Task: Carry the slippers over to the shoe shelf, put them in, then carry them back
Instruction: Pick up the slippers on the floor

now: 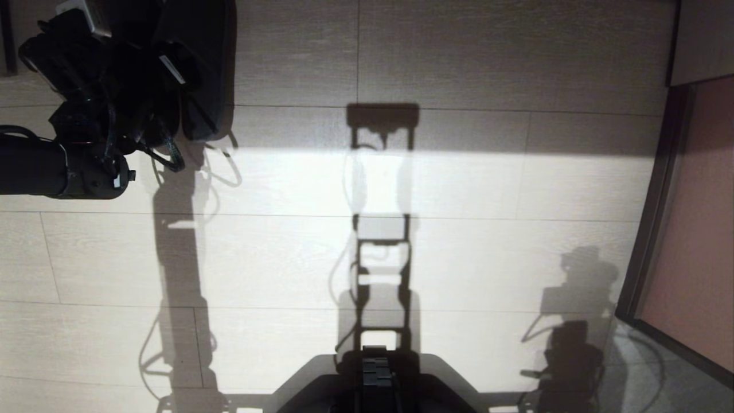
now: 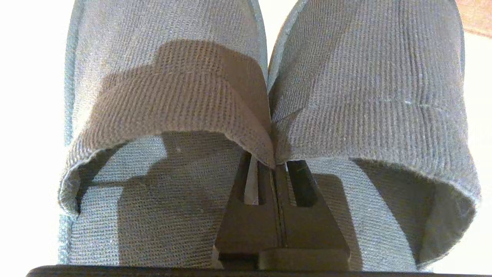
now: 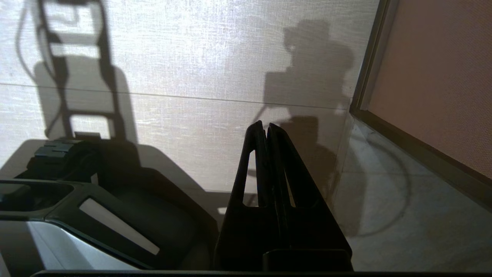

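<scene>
Between the closed fingers of the left gripper (image 2: pixel 273 169) sit the inner edges of the slippers (image 2: pixel 269 96), the two grey-blue fabric uppers pressed side by side so that their open-heel rims meet right at the fingertips. From the left wrist view the pair fans outward to either side of the gripper, toes pointing away from the wrist, with the insoles showing under the arched uppers. The fingers are drawn fully together, pinching both slippers at that shared seam; their tips are hidden under the fabric, so how deep the bite goes is hard to say.

From the head view the left gripper (image 1: pixel 172 92) is up at the far left of the scene, and the slippers (image 1: pixel 206 69) appear there only as a dark rounded mass in shadow just beyond it, probably hanging clear of the pale plank floor (image 1: pixel 459 241), though the angle does not settle that. Shadows of the robot's frame and arms fall across the bright floor.

Low at the robot's right side the right gripper (image 3: pixel 266 129) has its fingers shut flat against each other with nothing between them, pointing over the floor beside the robot's dark base (image 3: pixel 115 207). A dark-framed reddish panel (image 3: pixel 434 77) stands close by on that side.
</scene>
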Robot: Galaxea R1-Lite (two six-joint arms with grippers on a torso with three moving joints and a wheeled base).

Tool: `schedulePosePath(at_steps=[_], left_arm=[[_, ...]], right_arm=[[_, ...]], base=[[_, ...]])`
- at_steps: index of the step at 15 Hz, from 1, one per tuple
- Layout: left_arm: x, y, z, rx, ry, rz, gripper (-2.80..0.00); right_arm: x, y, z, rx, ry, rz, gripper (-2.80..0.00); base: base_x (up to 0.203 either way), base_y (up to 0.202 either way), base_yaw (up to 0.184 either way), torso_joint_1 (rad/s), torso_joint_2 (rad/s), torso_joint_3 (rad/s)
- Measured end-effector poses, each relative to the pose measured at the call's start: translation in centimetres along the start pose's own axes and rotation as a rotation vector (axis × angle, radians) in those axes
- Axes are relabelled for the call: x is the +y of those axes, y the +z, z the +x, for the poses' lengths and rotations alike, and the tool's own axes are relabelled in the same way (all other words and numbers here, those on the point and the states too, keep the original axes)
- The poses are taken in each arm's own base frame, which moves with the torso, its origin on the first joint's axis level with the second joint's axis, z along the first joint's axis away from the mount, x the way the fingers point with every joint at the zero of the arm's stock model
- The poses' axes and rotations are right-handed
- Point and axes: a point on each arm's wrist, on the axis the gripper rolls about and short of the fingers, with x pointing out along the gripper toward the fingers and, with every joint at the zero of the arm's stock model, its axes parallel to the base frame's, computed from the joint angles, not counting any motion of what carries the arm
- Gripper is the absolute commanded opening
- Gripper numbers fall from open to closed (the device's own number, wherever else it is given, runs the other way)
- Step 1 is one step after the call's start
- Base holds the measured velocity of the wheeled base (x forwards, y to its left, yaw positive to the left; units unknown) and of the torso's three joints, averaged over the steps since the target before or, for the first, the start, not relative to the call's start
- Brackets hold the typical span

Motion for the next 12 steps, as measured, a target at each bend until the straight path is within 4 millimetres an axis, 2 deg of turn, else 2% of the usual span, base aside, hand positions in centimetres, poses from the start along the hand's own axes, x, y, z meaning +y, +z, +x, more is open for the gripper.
schedulePosePath(at_steps=[6,12], left_arm=[[-0.2,2.4,-1.1,-0.016,0.0,0.011,-2.8],[-0.4,4.6,-4.0,0.019,0.004,0.099,-2.8]], right_arm=[[0.0,0.0,0.0,0.0,-0.001,0.0,-2.8],[0.0,0.0,0.0,0.0,0.0,0.0,-2.8]], base=[[0.0,0.0,0.0,0.0,0.0,0.0],[0.0,0.0,0.0,0.0,0.0,0.0]])
